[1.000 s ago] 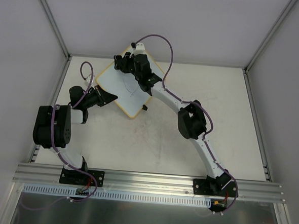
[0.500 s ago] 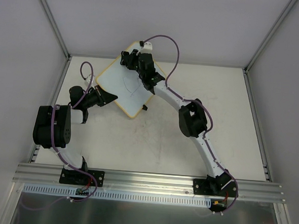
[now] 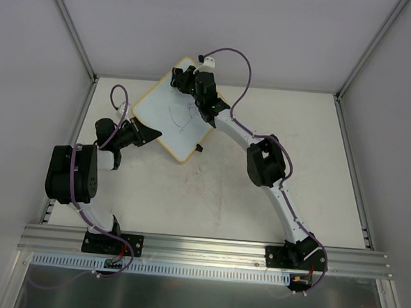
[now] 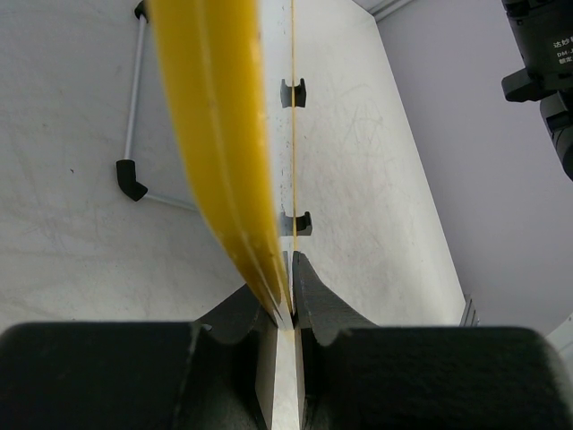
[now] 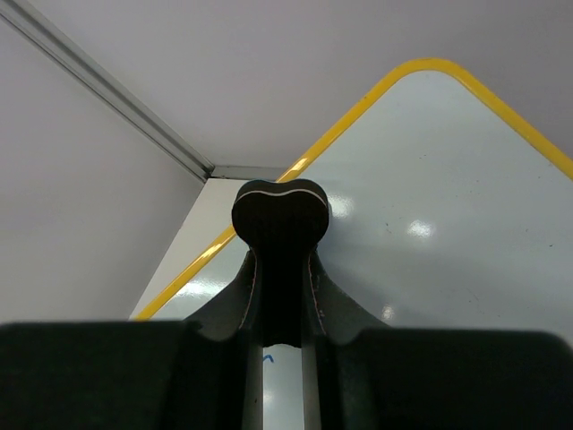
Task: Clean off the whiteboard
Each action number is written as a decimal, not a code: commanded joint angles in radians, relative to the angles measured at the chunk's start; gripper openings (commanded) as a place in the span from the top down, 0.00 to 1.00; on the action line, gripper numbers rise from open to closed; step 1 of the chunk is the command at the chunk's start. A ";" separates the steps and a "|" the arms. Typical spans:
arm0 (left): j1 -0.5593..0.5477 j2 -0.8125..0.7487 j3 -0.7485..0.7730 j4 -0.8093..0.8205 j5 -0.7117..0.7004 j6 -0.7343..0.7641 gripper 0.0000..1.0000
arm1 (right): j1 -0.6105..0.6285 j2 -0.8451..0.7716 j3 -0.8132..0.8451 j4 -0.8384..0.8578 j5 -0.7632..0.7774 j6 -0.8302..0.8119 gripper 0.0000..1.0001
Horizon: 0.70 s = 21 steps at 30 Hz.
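The whiteboard (image 3: 167,117) lies tilted at the back left of the table, with a yellow frame and dark pen scribbles (image 3: 185,114) in its middle. My left gripper (image 3: 151,134) is shut on its near-left edge. In the left wrist view the yellow frame (image 4: 219,134) runs edge-on into my left gripper (image 4: 286,288), and two black clip feet (image 4: 294,91) show. My right gripper (image 3: 183,80) is over the board's far corner, shut on a black eraser (image 5: 279,215) held against the white surface (image 5: 448,197).
Grey enclosure walls and aluminium posts (image 3: 72,27) stand close behind and left of the board. A thin grey rod with black ends (image 4: 132,116) shows in the left wrist view. The scuffed white table (image 3: 259,185) stretches to the right.
My right gripper with the eraser has moved right and back toward the board's far corner, uncovering the scribbles in the middle. The left arm and the board have stayed still.
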 commanded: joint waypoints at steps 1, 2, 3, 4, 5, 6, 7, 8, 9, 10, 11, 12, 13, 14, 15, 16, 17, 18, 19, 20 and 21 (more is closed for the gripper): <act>-0.010 -0.004 -0.006 -0.014 0.046 0.093 1.00 | 0.023 0.008 -0.027 0.007 -0.024 0.014 1.00; -0.010 -0.004 -0.005 -0.015 0.048 0.093 1.00 | 0.031 -0.001 -0.068 0.010 -0.027 0.016 1.00; -0.010 -0.004 -0.005 -0.015 0.046 0.093 1.00 | 0.032 -0.011 -0.094 0.017 -0.025 0.017 1.00; -0.010 -0.005 -0.006 -0.015 0.046 0.093 1.00 | 0.035 -0.024 -0.128 0.046 -0.028 0.026 1.00; -0.010 -0.005 -0.008 -0.015 0.046 0.093 1.00 | 0.037 -0.049 -0.162 0.066 -0.034 0.039 1.00; -0.010 -0.005 -0.008 -0.014 0.046 0.093 1.00 | 0.038 -0.060 -0.218 0.080 -0.045 0.054 1.00; -0.009 -0.007 -0.009 -0.014 0.045 0.093 1.00 | 0.041 -0.067 -0.236 0.083 -0.051 0.057 1.00; -0.010 -0.009 -0.009 -0.014 0.046 0.093 1.00 | 0.044 -0.081 -0.252 0.082 -0.056 0.056 1.00; -0.010 -0.007 -0.009 -0.014 0.045 0.093 1.00 | 0.047 -0.089 -0.286 0.082 -0.067 0.054 1.00; -0.010 -0.007 -0.009 -0.014 0.046 0.093 1.00 | 0.051 -0.098 -0.305 0.083 -0.071 0.053 1.00; -0.009 -0.007 -0.009 -0.014 0.045 0.093 1.00 | 0.055 -0.113 -0.320 0.082 -0.077 0.047 1.00; -0.009 -0.009 -0.011 -0.014 0.046 0.093 1.00 | 0.061 -0.121 -0.332 0.083 -0.083 0.036 1.00; -0.009 -0.009 -0.009 -0.014 0.045 0.093 1.00 | 0.064 -0.130 -0.358 0.082 -0.094 0.015 1.00; -0.010 -0.009 -0.009 -0.014 0.045 0.093 1.00 | 0.070 -0.137 -0.371 0.082 -0.096 0.004 1.00; -0.009 -0.009 -0.009 -0.012 0.045 0.093 1.00 | 0.074 -0.152 -0.380 0.080 -0.103 -0.009 1.00; -0.009 -0.009 -0.009 -0.012 0.046 0.093 1.00 | 0.075 -0.158 -0.395 0.068 -0.108 -0.018 1.00; -0.010 -0.009 -0.011 -0.012 0.046 0.093 1.00 | 0.078 -0.164 -0.401 0.059 -0.113 -0.032 1.00; -0.009 -0.009 -0.009 -0.012 0.046 0.093 1.00 | 0.078 -0.176 -0.404 0.047 -0.116 -0.035 1.00; -0.010 -0.009 -0.011 -0.012 0.046 0.093 1.00 | 0.077 -0.183 -0.415 0.025 -0.114 -0.039 1.00; -0.010 -0.009 -0.009 -0.012 0.045 0.093 1.00 | 0.078 -0.190 -0.424 0.019 -0.149 -0.047 1.00; -0.010 -0.007 -0.009 -0.012 0.046 0.093 1.00 | 0.080 -0.198 -0.438 0.017 -0.143 -0.047 1.00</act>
